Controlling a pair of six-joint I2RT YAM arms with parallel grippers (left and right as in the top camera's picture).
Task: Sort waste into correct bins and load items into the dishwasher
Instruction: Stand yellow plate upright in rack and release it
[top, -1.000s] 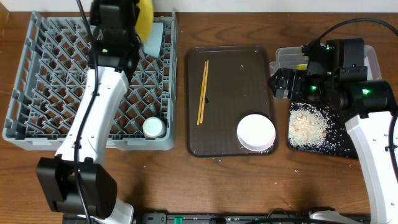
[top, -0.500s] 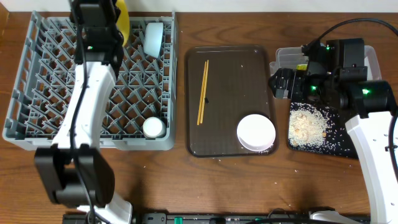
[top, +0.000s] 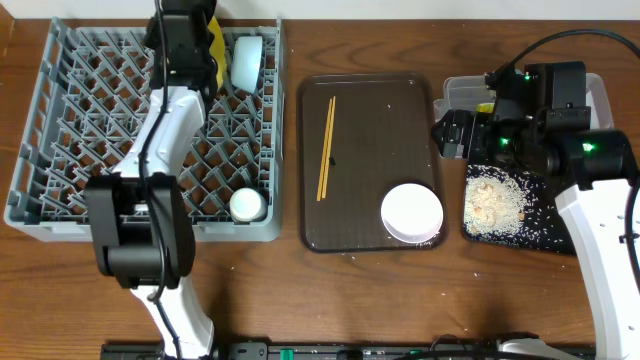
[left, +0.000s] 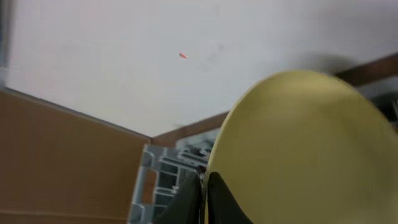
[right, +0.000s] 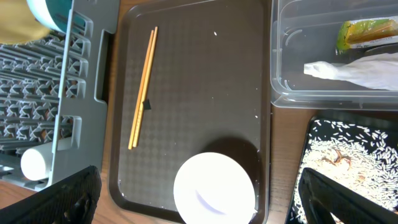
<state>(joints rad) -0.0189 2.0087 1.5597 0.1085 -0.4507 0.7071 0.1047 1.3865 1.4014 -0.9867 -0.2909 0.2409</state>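
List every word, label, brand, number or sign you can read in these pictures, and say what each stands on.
No text can be read in any view.
Green-and-orange printed snack wrapper in the clear rectangular plastic tub: it bears print, too blurred to read.
Grey plastic dish rack, dark brown serving tray, round yellow plate: no markings visible.
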